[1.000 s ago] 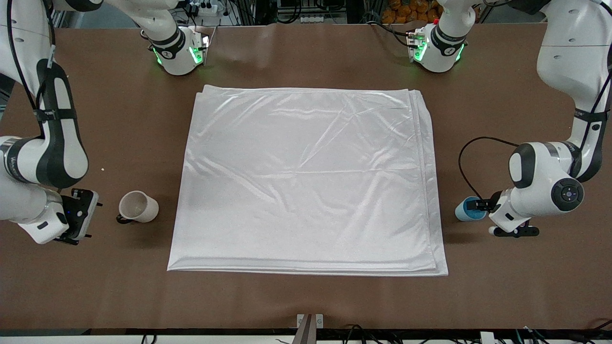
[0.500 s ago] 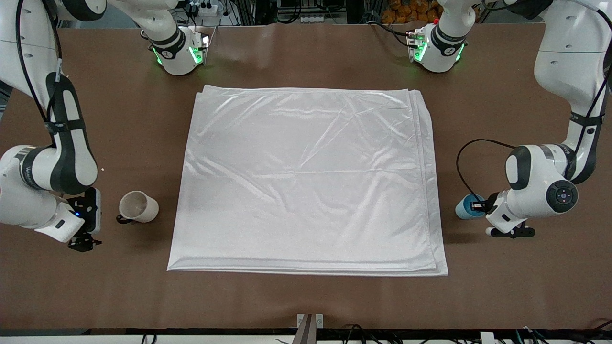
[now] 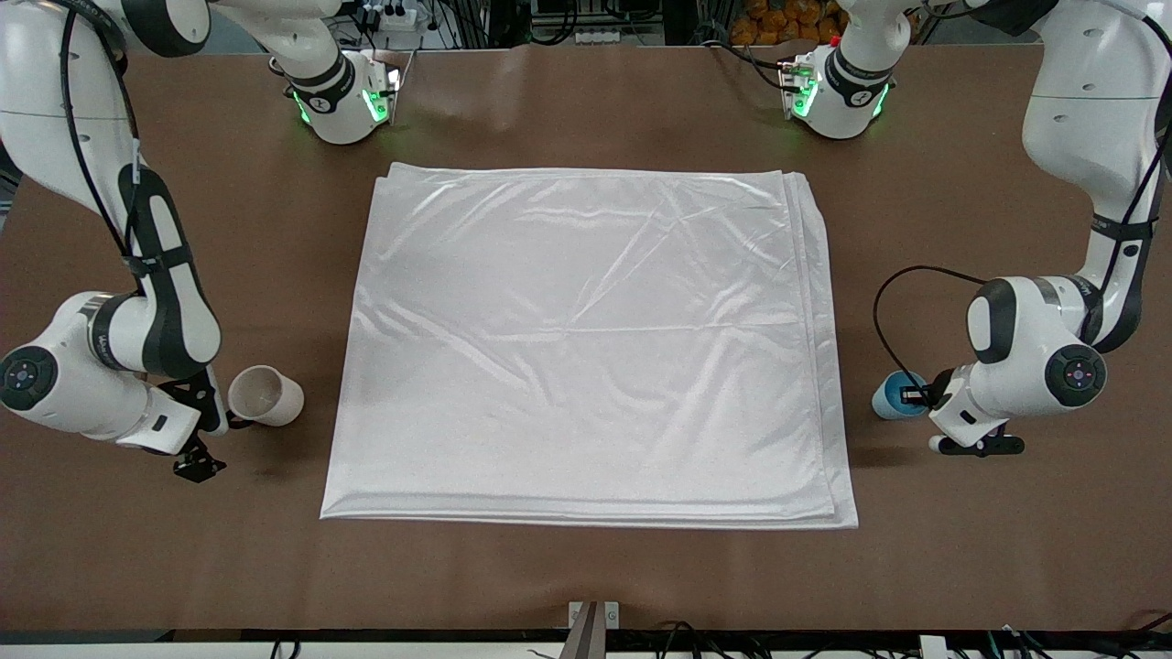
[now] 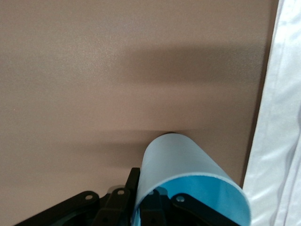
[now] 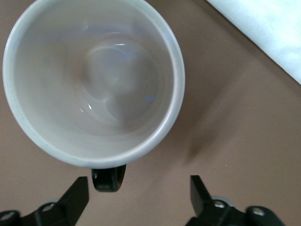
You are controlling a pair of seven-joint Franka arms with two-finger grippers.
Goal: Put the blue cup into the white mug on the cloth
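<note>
In the front view the cloth (image 3: 586, 343) lies flat in the middle of the table (image 3: 586, 567), folded in layers with creases. The white mug (image 3: 265, 395) stands upright on the bare table just beside the cloth's edge toward the right arm's end, its mouth facing up, and the right gripper (image 3: 206, 430) sits low right next to it at the handle side. The blue cup (image 3: 893, 398) stands on the bare table just beside the cloth's edge toward the left arm's end, with the left gripper (image 3: 916, 395) at it. In the left wrist view the blue cup (image 4: 188, 181) stands upright with its open mouth facing the camera, the edge of the cloth (image 4: 277, 141) running close beside it; the left gripper (image 4: 150, 207) has its fingers closed on the cup's rim, one finger inside the mouth and one against the outer wall. In the right wrist view the white mug (image 5: 91, 80) shows its off-white inside and its dark handle, a corner of the cloth (image 5: 268, 33) nearby; the right gripper (image 5: 138, 195) stands with fingers spread wide, the handle just beside one finger and nothing clasped.
</note>
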